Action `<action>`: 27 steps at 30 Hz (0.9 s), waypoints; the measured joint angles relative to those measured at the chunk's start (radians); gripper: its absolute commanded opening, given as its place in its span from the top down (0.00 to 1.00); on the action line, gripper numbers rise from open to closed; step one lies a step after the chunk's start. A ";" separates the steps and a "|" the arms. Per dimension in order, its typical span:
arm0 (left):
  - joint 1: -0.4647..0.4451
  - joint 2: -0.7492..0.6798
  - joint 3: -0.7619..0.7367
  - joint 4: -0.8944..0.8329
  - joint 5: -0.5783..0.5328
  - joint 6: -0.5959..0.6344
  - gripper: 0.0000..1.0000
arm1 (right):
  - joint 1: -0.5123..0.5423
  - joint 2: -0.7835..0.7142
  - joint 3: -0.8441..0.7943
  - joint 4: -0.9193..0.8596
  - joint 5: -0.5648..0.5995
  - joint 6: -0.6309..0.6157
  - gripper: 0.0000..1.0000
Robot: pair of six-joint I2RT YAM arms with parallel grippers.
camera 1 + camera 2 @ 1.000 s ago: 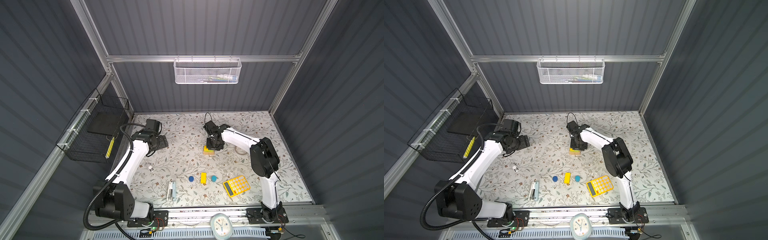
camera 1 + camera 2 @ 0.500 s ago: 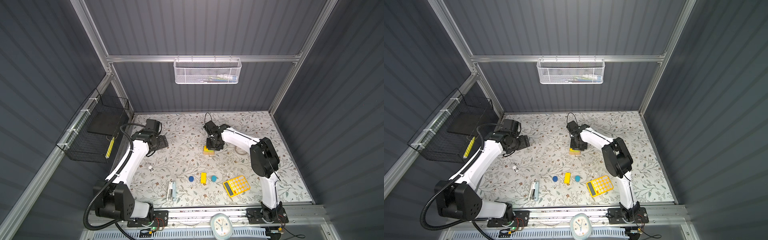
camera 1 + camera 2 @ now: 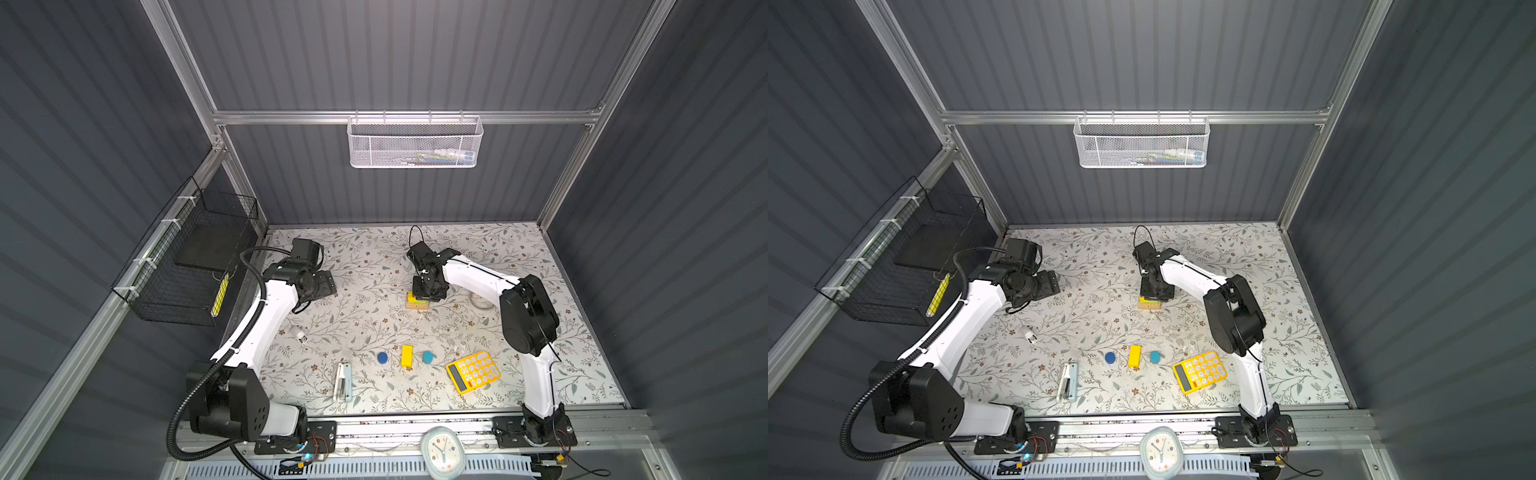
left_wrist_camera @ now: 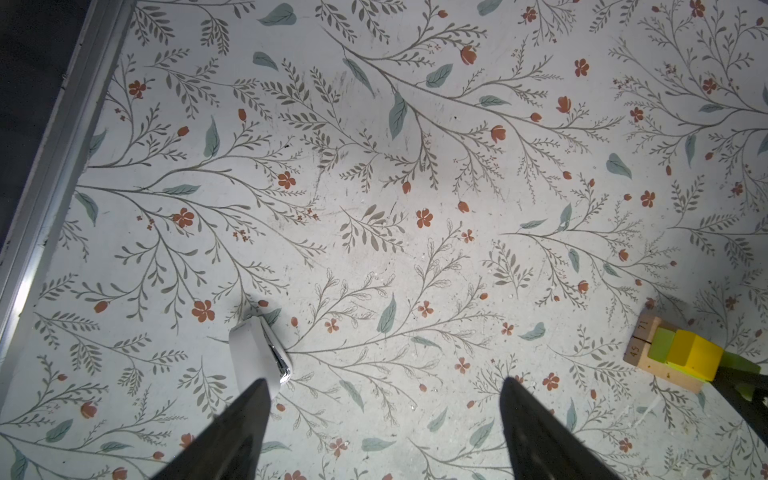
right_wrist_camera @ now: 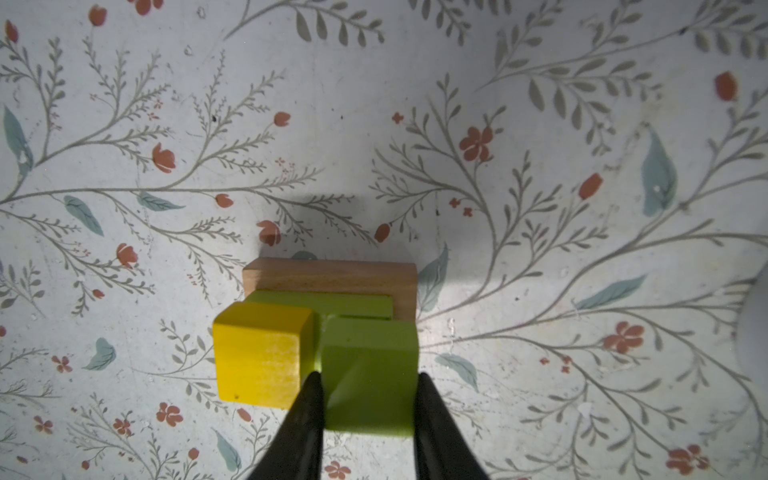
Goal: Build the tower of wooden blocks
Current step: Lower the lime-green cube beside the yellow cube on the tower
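Note:
The wood block tower (image 3: 417,302) (image 3: 1149,304) stands mid-table. In the right wrist view it has a tan bar (image 5: 328,274) at the bottom, a lime-green bar (image 5: 320,303) on that and a yellow cube (image 5: 259,353) on top. My right gripper (image 5: 369,376) is shut on a lime-green cube (image 5: 370,349), held right beside the yellow cube over the lime bar. A yellow bar (image 3: 407,356) lies near the front between two blue cylinders (image 3: 382,357) (image 3: 428,356). My left gripper (image 4: 383,381) (image 3: 322,284) hangs open over bare mat at the left.
A yellow calculator (image 3: 473,371) lies front right and a stapler (image 3: 343,381) front left. A small white plug (image 3: 300,334) (image 4: 259,353) sits near the left arm. A clear tape roll (image 3: 480,301) lies right of the tower. A black wire basket (image 3: 195,266) hangs on the left wall.

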 measured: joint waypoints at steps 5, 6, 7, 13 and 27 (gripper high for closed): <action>0.000 0.000 0.000 0.000 0.000 0.000 0.13 | 0.000 0.000 0.000 0.000 -0.003 0.000 0.65; 0.000 0.000 0.000 0.000 0.000 0.000 0.13 | 0.000 0.000 0.000 0.000 -0.003 0.000 0.65; 0.000 0.000 0.000 0.000 0.000 0.000 0.13 | 0.000 0.000 0.000 0.000 -0.003 0.000 0.64; 0.000 0.000 0.000 0.000 0.000 0.000 0.13 | 0.000 0.000 0.000 0.000 -0.003 0.000 0.61; 0.000 0.000 0.000 0.000 0.000 0.000 0.13 | 0.000 0.000 0.000 0.000 -0.003 0.000 0.59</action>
